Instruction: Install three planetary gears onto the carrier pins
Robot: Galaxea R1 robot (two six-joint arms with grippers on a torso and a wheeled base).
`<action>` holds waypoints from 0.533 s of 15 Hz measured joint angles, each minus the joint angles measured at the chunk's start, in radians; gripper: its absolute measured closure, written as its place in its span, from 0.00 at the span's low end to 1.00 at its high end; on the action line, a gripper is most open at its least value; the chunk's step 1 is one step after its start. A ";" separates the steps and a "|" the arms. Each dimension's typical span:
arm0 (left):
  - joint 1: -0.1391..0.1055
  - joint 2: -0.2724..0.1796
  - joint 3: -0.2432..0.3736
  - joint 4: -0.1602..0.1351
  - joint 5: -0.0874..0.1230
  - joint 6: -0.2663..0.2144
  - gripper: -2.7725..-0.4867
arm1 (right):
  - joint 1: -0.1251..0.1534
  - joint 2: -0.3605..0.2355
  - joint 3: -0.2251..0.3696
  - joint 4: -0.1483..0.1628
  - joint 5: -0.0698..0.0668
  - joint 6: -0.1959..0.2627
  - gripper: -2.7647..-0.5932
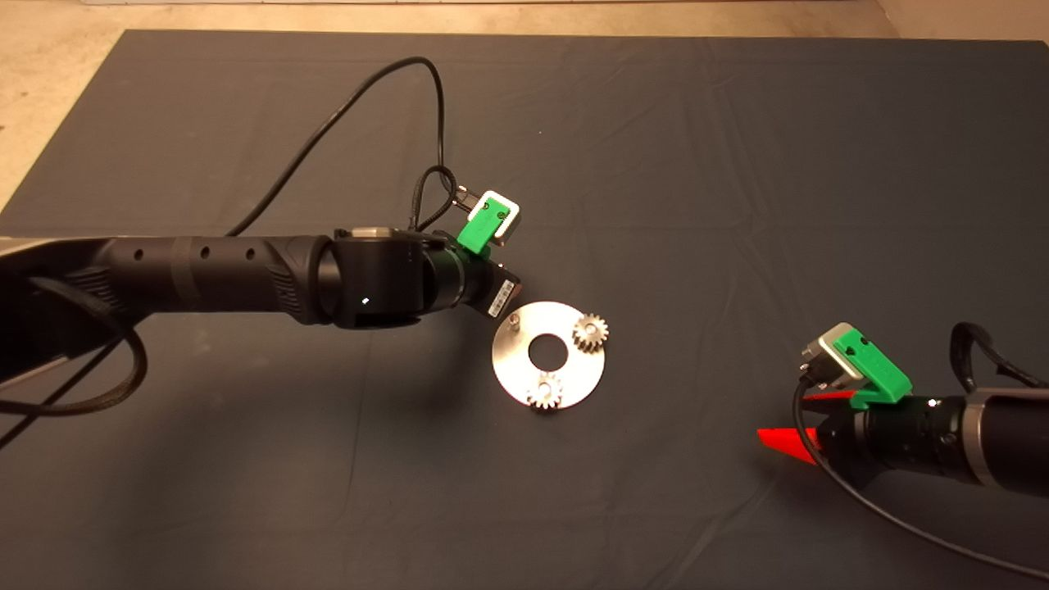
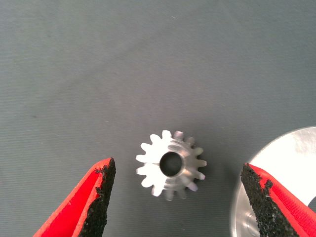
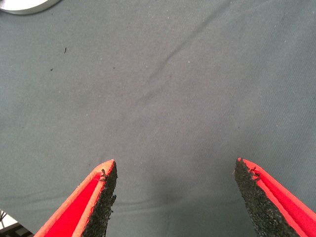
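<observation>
My left arm (image 1: 246,274) hides its gripper from above. The carrier disc (image 1: 508,365) carries two seated gears (image 1: 589,330) and one bare pin (image 1: 514,320). Only my left wrist view shows the third gear (image 2: 171,164), flat on the mat between my left gripper's (image 2: 177,197) parted fingers, untouched. My right gripper (image 3: 175,192) waits released.

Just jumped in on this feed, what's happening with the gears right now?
Two gears sit on pins of the round disc; the third pin is bare. The left gripper hovers open around the last gear, which lies flat on the mat beside the disc, not gripped. The right gripper waits open over bare mat, off to the right.
</observation>
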 joint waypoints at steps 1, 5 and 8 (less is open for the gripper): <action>0.003 0.002 0.000 0.009 0.000 0.000 0.43 | 0.000 0.000 0.000 0.001 0.000 0.000 0.46; 0.025 0.001 0.000 0.015 0.001 0.000 0.43 | 0.000 0.000 0.000 0.003 0.001 0.000 0.46; 0.031 0.002 -0.003 0.046 0.000 0.000 0.43 | 0.000 0.000 0.000 0.006 0.001 0.000 0.46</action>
